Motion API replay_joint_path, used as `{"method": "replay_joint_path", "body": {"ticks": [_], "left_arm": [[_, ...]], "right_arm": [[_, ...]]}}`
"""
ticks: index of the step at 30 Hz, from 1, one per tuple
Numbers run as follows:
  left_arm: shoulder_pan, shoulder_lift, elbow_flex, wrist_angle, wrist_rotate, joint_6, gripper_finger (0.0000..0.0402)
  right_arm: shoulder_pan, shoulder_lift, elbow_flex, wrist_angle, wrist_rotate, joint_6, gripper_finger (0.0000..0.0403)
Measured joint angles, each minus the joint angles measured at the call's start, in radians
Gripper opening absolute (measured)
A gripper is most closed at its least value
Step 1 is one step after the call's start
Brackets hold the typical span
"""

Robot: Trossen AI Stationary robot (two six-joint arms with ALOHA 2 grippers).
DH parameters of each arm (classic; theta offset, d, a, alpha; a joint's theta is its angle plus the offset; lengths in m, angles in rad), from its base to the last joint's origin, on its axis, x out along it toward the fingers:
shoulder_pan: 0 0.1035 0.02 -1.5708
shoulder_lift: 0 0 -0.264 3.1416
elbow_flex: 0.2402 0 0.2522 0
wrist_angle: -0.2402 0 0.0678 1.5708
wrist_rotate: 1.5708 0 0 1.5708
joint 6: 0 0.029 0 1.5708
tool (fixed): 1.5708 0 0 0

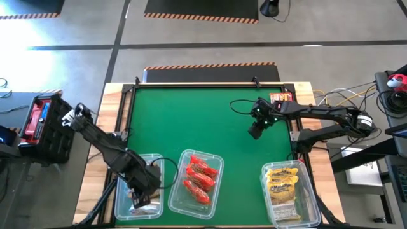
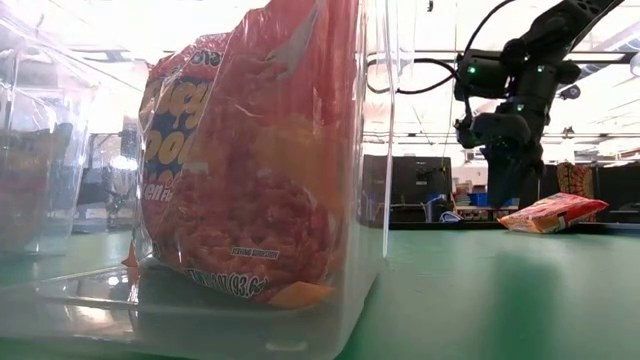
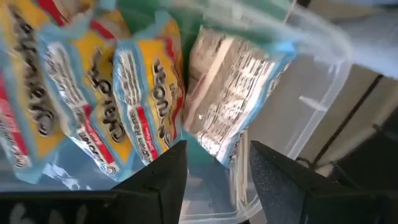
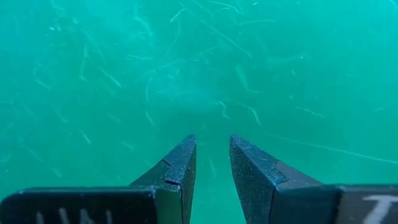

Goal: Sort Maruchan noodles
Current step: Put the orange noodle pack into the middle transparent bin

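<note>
My left gripper (image 1: 142, 192) (image 3: 217, 149) hangs open, pointing down into the clear left bin (image 1: 124, 205). In it several yellow-and-blue noodle packets (image 3: 93, 106) stand side by side. One more packet (image 3: 230, 93), its white printed back showing, stands there too, its near edge in line with the gap between the fingers. Red packets (image 1: 198, 176) lie in the middle bin (image 1: 216, 197), yellow ones (image 1: 282, 186) in the right bin (image 1: 310, 210). My right gripper (image 1: 255, 131) (image 4: 212, 142) hovers over bare green mat, narrowly open with nothing between its fingers. My left gripper comes from above with its fingers open. The left-hand finger doesn't touch the back-facing packet's near edge; whether the right-hand one does, I cannot tell. The packet stands on edge in the bin beside the others.
One loose orange-red packet (image 2: 552, 212) (image 1: 280, 98) lies near the table's far right corner, beyond my right gripper. The three bins line the near edge. Bare green mat (image 1: 191, 121) fills the middle and far left. A dark case (image 1: 44, 127) stands off the table's left side.
</note>
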Motion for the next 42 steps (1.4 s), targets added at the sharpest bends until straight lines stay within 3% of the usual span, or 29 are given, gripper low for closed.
{"method": "replay_joint_path", "body": {"ticks": [5,12,18,25,30,35,42], "left_arm": [[0.013,-0.001,0.09,-0.02,-0.194,0.021,0.0155],[0.122,-0.001,0.22,-0.02,-0.676,-0.03,0.0155],[0.245,0.003,0.223,0.071,-0.916,-0.142,0.0155],[0.338,0.003,0.205,0.189,-1.034,-0.117,0.0155],[0.379,0.003,0.205,0.223,-1.061,-0.054,0.0155],[0.432,0.004,0.209,0.231,-1.065,0.037,0.0155],[0.559,-0.007,0.21,0.232,-1.101,0.197,0.0155]], "right_arm": [[0.0,0.0,0.059,-0.044,0.019,-0.022,0.0086],[-0.024,0.014,0.24,-0.316,0.305,-0.153,0.008],[-0.161,0.04,0.283,-0.498,0.367,-0.225,0.0079],[-0.319,0.079,0.277,-0.527,0.412,-0.21,0.0078],[-0.382,0.162,0.277,-0.53,0.423,-0.234,0.0077],[-0.399,0.258,0.289,-0.552,0.456,-0.22,0.007],[-0.399,0.336,0.352,-0.55,0.468,-0.08,0.0068]]}}
